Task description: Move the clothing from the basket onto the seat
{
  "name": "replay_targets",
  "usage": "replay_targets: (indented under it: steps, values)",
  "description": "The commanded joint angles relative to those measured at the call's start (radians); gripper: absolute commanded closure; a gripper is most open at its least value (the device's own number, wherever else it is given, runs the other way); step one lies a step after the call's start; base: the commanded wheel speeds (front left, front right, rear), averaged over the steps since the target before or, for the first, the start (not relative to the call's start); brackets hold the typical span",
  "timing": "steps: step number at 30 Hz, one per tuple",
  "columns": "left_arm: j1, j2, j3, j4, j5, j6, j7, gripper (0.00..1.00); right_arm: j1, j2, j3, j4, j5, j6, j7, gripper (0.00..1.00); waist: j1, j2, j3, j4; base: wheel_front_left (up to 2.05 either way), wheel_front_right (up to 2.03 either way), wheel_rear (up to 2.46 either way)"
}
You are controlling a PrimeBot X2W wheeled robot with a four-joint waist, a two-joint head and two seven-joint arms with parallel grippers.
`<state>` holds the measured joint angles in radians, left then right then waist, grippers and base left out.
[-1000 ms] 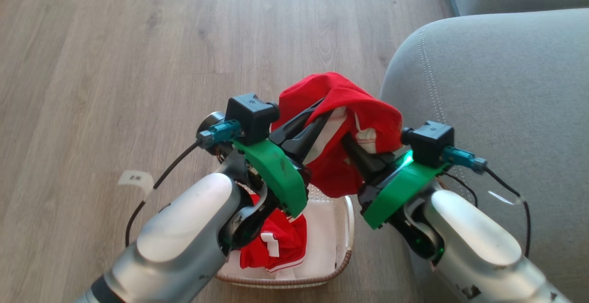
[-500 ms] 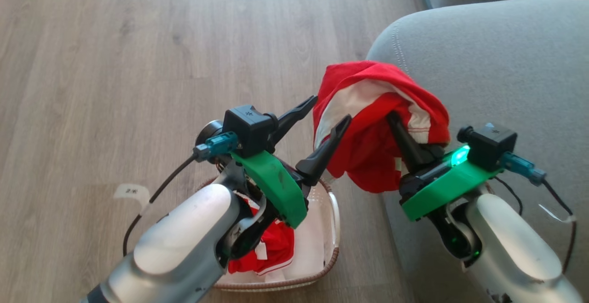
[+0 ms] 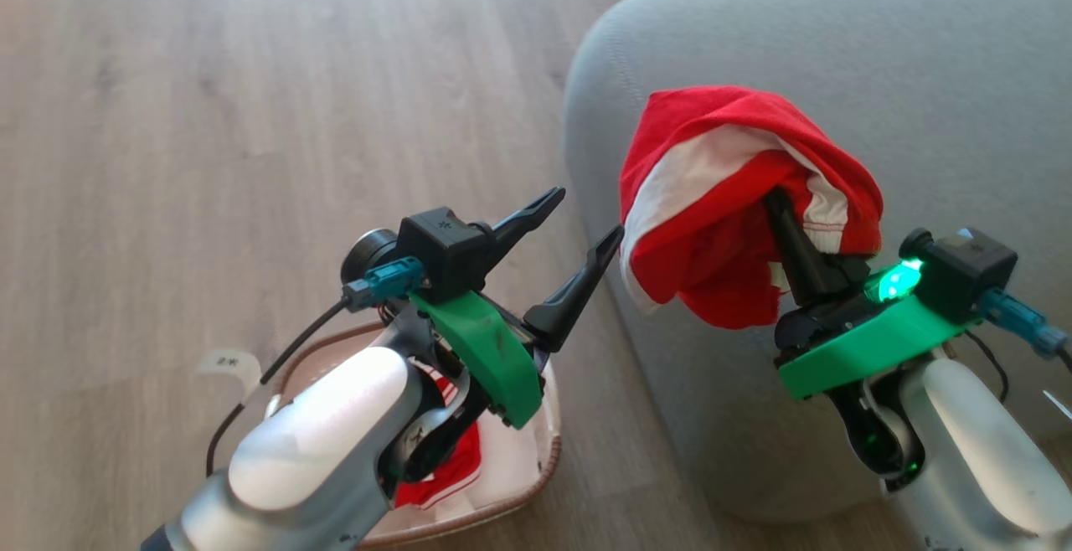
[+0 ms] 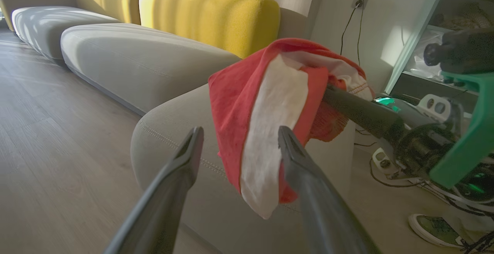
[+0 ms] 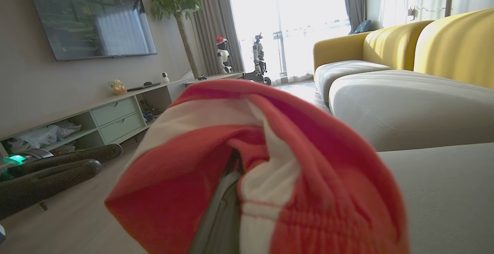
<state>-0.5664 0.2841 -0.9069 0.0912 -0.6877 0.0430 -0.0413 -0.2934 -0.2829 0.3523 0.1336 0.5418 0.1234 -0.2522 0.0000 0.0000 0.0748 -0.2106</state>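
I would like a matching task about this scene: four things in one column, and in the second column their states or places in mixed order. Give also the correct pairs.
Column one:
1. left gripper
2. right gripper
3. basket
4. seat

Column two:
a. grey, next to the basket
b. shut on a red garment
c. open, holding nothing
d. on the wooden floor, with red clothing inside

Right pairs: 1-c, 2-b, 3-d, 4-a.
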Motion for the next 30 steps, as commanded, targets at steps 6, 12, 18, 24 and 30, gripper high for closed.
replay_targets:
  steps: [6, 12, 18, 24, 30]
  values:
    - [-0.049, 0.037, 0.033, -0.024, 0.019, 0.000, -0.010, 0.00, 0.027, 0.002, -0.024, -0.072, -0.016, 0.007, -0.009, 1.00, 0.0000, 0.0000, 0.017, -0.119, 0.00, 0.00, 0.00]
    - [-0.050, 0.042, 0.033, -0.015, 0.019, 0.009, -0.007, 0.00, 0.045, 0.012, -0.036, -0.101, -0.026, 0.007, -0.010, 1.00, 0.0000, 0.0000, 0.030, -0.201, 0.00, 0.00, 0.00]
    - [-0.051, 0.046, 0.035, -0.010, 0.017, 0.016, -0.007, 0.00, 0.054, 0.022, -0.050, -0.129, -0.036, 0.007, -0.010, 1.00, 0.0000, 0.0000, 0.040, -0.273, 0.00, 0.00, 0.00]
    - [-0.060, 0.048, 0.032, -0.011, 0.020, 0.020, -0.003, 0.00, 0.065, 0.030, -0.066, -0.152, -0.044, 0.007, -0.010, 1.00, 0.0000, 0.0000, 0.054, -0.312, 0.00, 0.00, 0.00]
    - [-0.076, 0.047, 0.028, -0.005, 0.023, 0.014, 0.000, 0.00, 0.071, 0.034, -0.086, -0.170, -0.051, 0.007, -0.010, 1.00, 0.0000, 0.0000, 0.071, -0.317, 0.00, 0.00, 0.00]
